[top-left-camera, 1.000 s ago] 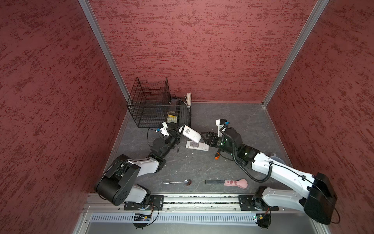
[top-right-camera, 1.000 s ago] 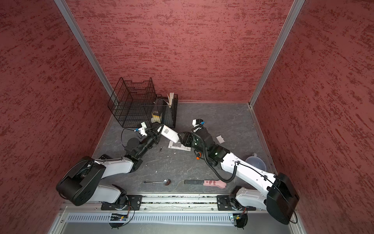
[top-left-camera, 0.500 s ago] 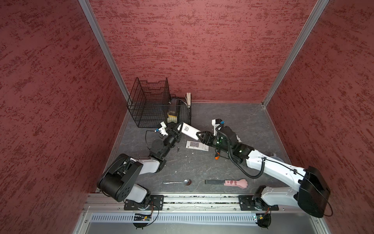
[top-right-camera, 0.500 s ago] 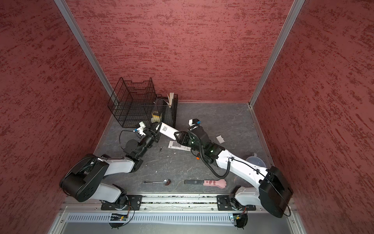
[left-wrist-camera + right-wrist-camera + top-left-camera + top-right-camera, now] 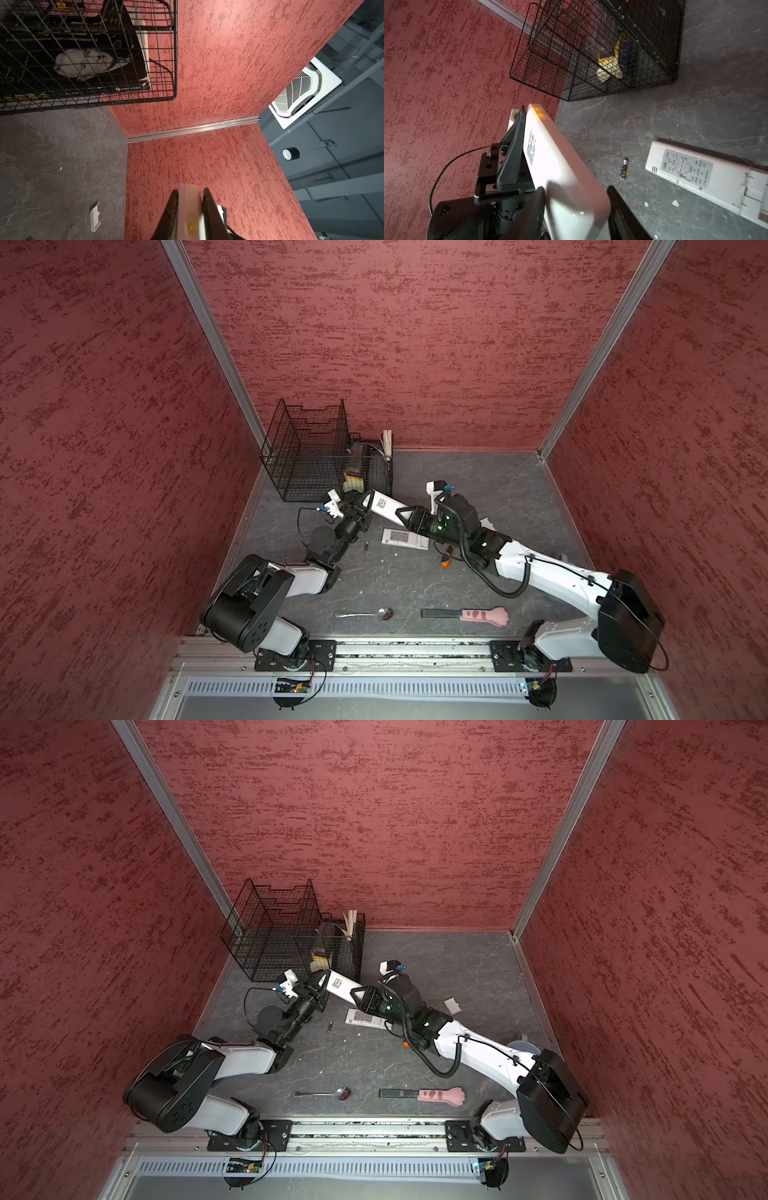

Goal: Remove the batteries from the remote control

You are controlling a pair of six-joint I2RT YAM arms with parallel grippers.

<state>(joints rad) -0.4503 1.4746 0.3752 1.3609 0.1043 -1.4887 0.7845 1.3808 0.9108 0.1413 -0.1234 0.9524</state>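
A white remote control (image 5: 384, 505) (image 5: 343, 984) hangs above the table between both grippers. My left gripper (image 5: 365, 499) (image 5: 190, 192) is shut on its far end, near the wire basket. My right gripper (image 5: 401, 512) (image 5: 575, 188) has its open fingers around the other end (image 5: 571, 199). One of the batteries (image 5: 366, 546) (image 5: 624, 168), slim and black, lies loose on the table below. A second white remote (image 5: 405, 538) (image 5: 704, 176) lies flat beside it. No other batteries show.
A black wire basket (image 5: 316, 456) with books stands at the back left. A white battery cover (image 5: 453, 1006) (image 5: 95, 217) lies behind my right arm, an orange-tipped screwdriver (image 5: 446, 560) under it. A spoon (image 5: 365, 614) and a pink paw-handled tool (image 5: 469, 615) lie near the front rail.
My right gripper has moved left to the remote that my left gripper holds, and its jaws now stand around the free end. The left gripper has lifted the remote slightly.
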